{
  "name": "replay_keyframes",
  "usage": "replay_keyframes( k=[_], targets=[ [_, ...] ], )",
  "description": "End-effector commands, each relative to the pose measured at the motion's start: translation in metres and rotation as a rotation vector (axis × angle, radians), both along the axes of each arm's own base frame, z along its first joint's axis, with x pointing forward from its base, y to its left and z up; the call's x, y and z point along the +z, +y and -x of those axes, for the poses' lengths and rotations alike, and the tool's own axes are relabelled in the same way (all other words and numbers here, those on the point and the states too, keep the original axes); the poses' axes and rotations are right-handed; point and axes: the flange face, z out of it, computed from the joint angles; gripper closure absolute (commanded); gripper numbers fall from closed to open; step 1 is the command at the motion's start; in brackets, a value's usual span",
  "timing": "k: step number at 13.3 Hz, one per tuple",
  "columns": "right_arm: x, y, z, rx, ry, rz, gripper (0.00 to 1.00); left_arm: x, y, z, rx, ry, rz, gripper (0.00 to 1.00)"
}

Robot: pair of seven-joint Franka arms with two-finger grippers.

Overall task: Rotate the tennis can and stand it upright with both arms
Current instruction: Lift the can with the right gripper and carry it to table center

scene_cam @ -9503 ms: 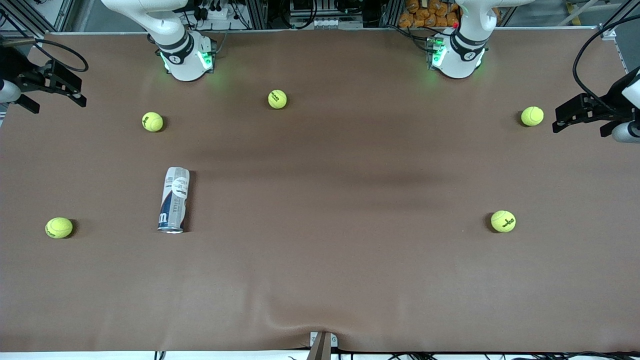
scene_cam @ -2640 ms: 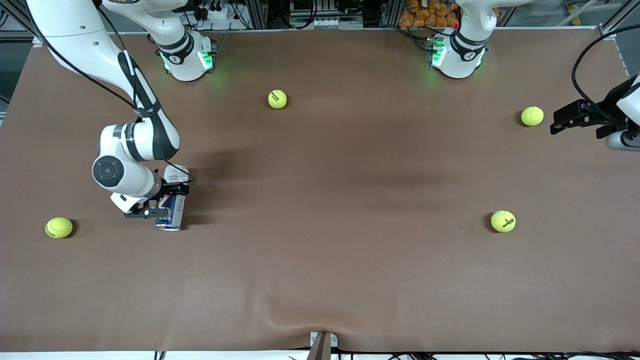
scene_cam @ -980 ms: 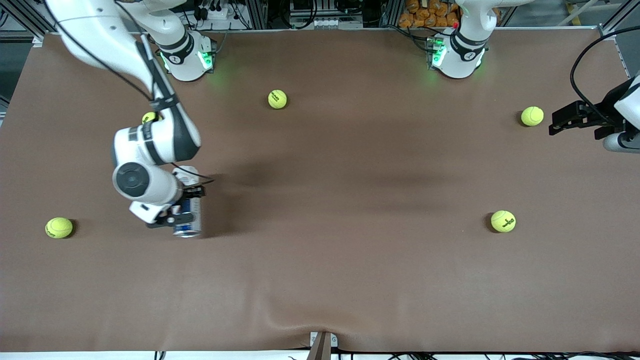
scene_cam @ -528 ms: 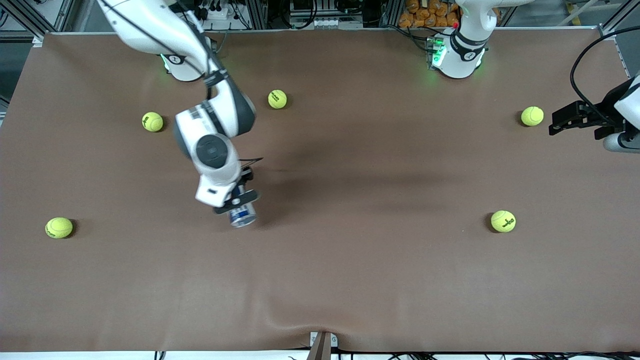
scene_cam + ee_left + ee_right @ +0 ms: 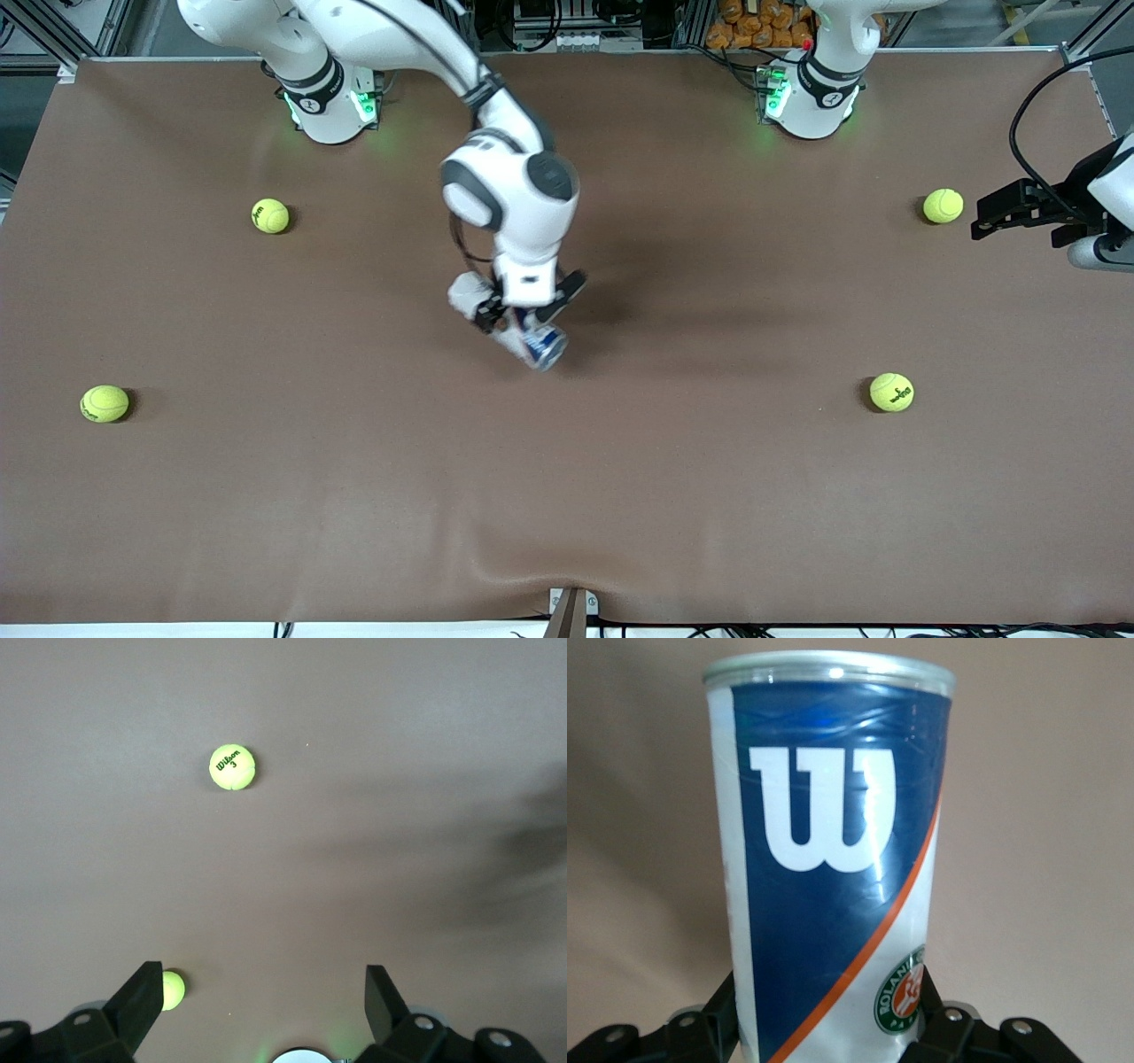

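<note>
The tennis can point(image 5: 542, 344), white and dark blue with a white "W", hangs tilted over the middle of the table. My right gripper point(image 5: 525, 307) is shut on it around its mid-length. In the right wrist view the can point(image 5: 833, 850) fills the picture, its metal rim toward the camera, and the right gripper point(image 5: 828, 1032) clamps its lower part with a black finger point(image 5: 716, 1014) on either side. My left gripper point(image 5: 1001, 213) waits open over the table's edge at the left arm's end. In its own view the left gripper point(image 5: 263, 1001) holds nothing.
Yellow-green tennis balls lie on the brown table point(image 5: 567, 496): two at the right arm's end point(image 5: 270, 215) point(image 5: 104, 403), two at the left arm's end point(image 5: 943, 206) point(image 5: 891, 392). The left wrist view shows one ball point(image 5: 232, 767) and another ball point(image 5: 173, 989) beside a finger.
My right arm has carried the can from the right arm's end of the table to over the middle, turning it as it went. The left arm has stayed put.
</note>
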Motion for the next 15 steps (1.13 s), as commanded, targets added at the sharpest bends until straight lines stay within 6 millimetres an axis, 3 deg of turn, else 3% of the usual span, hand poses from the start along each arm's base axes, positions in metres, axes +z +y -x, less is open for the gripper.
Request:
replay_keyframes(
  k=[1, 4, 7, 13, 15],
  targets=[
    [-0.002, 0.036, 0.014, 0.193, -0.019, 0.060, 0.23, 0.002, 0.002, 0.000, -0.022, 0.006, 0.018, 0.00],
    [-0.010, 0.071, 0.039, 0.399, -0.126, 0.078, 0.16, 0.002, 0.002, 0.000, -0.022, 0.005, 0.018, 0.00],
    [-0.037, 0.086, 0.056, 0.482, -0.143, 0.097, 0.20, 0.001, 0.002, -0.001, -0.022, 0.008, 0.018, 0.00],
    [-0.062, 0.096, 0.053, 0.523, -0.155, 0.034, 0.22, 0.001, 0.001, -0.001, -0.023, 0.006, 0.018, 0.00],
    [-0.067, 0.101, 0.059, 0.571, -0.179, 0.049, 0.11, 0.001, 0.001, -0.001, -0.023, 0.008, 0.018, 0.00]
  ],
)
